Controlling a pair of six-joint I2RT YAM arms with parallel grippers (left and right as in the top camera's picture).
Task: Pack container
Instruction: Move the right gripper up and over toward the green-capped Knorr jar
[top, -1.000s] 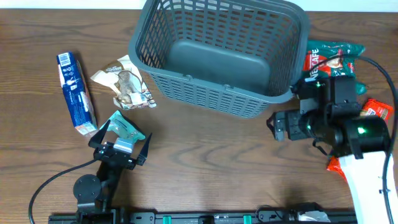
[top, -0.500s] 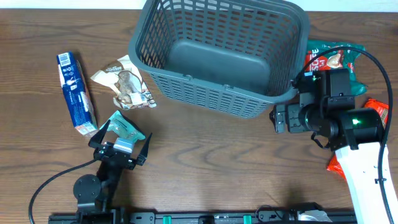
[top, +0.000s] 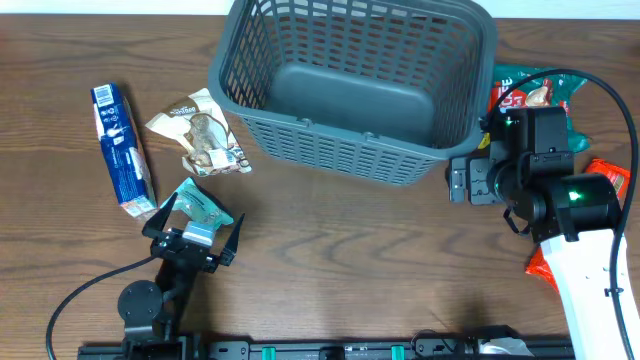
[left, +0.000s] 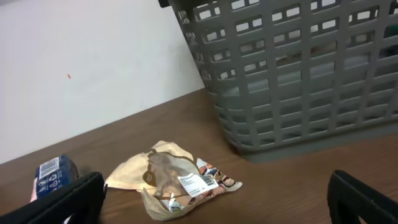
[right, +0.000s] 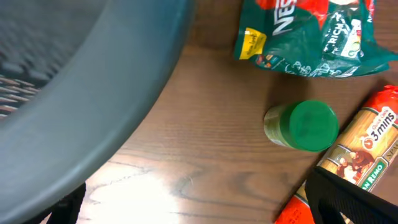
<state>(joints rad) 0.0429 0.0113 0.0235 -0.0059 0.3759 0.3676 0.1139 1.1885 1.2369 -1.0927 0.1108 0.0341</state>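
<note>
Hovering beside the container (top: 340, 150), right gripper (right: 205, 202) seems wide-jawed.

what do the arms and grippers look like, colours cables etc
The left arm is all black with a round base joint. The left gripper has two slim black fingers. The right arm has a white link and a boxy black wrist with a green light. The right gripper is black too. Both arms trail black cables.
</note>
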